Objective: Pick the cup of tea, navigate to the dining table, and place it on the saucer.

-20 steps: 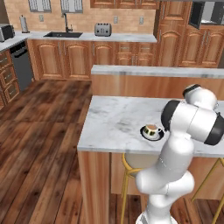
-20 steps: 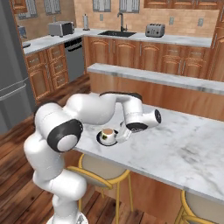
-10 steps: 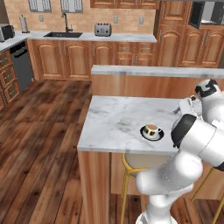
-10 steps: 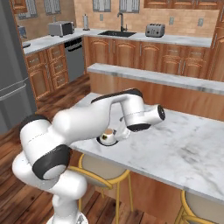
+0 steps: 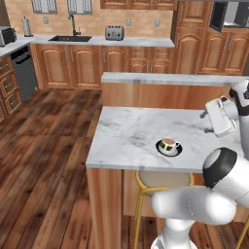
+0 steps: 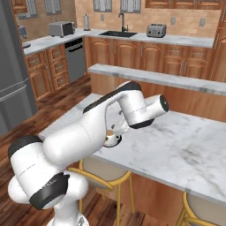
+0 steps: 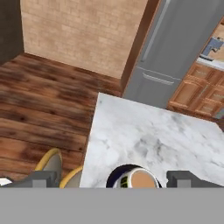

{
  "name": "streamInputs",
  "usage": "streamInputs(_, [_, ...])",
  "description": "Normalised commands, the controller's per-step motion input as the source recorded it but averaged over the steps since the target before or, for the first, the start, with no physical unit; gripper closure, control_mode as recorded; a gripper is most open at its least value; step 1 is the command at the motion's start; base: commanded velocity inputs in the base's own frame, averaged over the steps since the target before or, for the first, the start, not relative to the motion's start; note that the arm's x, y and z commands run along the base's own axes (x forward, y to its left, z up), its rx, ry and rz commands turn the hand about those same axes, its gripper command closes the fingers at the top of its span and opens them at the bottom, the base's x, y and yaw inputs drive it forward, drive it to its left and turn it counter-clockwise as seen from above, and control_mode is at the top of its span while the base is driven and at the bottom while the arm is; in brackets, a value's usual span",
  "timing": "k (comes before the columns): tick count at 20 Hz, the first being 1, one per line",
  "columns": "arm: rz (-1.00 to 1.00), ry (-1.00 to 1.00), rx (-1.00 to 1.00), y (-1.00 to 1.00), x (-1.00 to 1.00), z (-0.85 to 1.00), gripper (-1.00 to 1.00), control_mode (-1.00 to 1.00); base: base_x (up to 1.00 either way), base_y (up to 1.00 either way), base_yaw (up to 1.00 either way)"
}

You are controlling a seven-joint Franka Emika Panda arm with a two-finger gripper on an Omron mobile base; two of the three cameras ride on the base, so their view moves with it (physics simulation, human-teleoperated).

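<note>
The cup of tea (image 5: 168,144), white with brown liquid, stands upright on the black saucer (image 5: 175,151) near the front edge of the marble dining table (image 5: 126,131). My gripper (image 5: 206,123) hangs open above the table, to the right of the cup and clear of it, with nothing between its fingers. In the hand view the cup (image 7: 139,180) and the saucer's rim (image 7: 113,174) sit low between the two spread fingertips (image 7: 43,179) of the gripper (image 7: 113,180). In the right base view my arm covers part of the cup (image 6: 109,137).
Yellow stools (image 5: 163,180) (image 6: 106,172) stand under the table's front edge. A raised ledge (image 5: 170,78) runs along the table's back. A grey fridge (image 7: 183,52) stands beyond the table's far end. Kitchen counters with a sink and toaster (image 5: 114,33) line the back wall.
The hand has lifted off the cup and swung up and right, and the arm has folded back. The cup stays on the saucer. The jaws remain open.
</note>
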Motion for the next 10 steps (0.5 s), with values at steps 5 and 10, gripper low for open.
streamInputs(5, [0.00,0.00,0.00,0.00,-0.40,0.54,-1.00,-1.00,0.00,0.00,0.00])
streamInputs(10, [0.00,0.00,0.00,0.00,-0.53,0.58,-1.00,-1.00,0.00,0.00,0.00])
